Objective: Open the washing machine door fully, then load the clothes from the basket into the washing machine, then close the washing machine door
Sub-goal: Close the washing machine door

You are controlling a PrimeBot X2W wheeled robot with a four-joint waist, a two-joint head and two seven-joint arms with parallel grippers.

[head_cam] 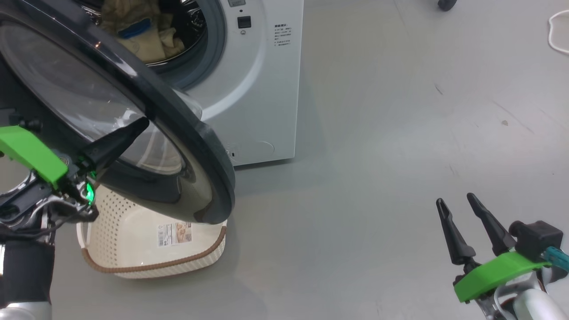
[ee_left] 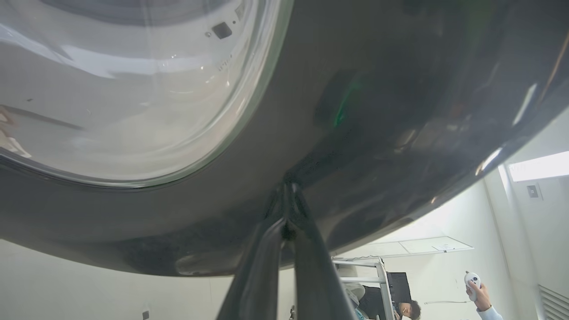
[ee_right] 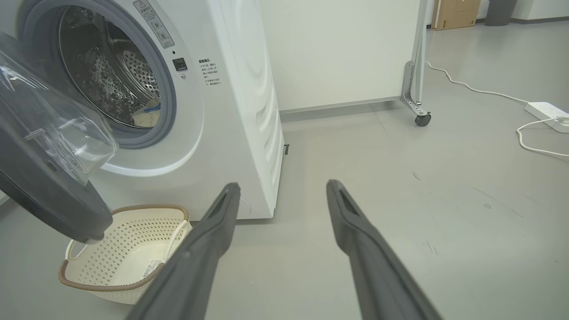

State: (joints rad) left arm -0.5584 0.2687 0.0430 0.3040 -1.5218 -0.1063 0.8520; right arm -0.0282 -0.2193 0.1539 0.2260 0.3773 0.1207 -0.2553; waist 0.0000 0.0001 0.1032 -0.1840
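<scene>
The washing machine [head_cam: 262,89] [ee_right: 231,111] stands with its door [head_cam: 178,115] [ee_right: 44,200] swung partway out over the basket. Pale yellow clothes [head_cam: 146,40] [ee_right: 149,118] with a blue piece lie inside the steel drum. My left gripper [head_cam: 143,122] [ee_left: 288,189] is shut, its joined tips pressed against the outer face of the door [ee_left: 400,111], on the black rim beside the glass. The cream basket [head_cam: 155,266] [ee_right: 146,208] sits on the floor under the door, with just a label inside. My right gripper [head_cam: 455,199] [ee_right: 283,187] hangs open over bare floor to the right, holding nothing.
A white cable [ee_right: 466,86] runs across the floor to a power strip [ee_right: 546,111] at the right. A partition's caster [ee_right: 421,119] stands behind the machine. A person's hand holding a controller [ee_left: 472,282] appears beyond the door. Grey floor stretches right of the machine.
</scene>
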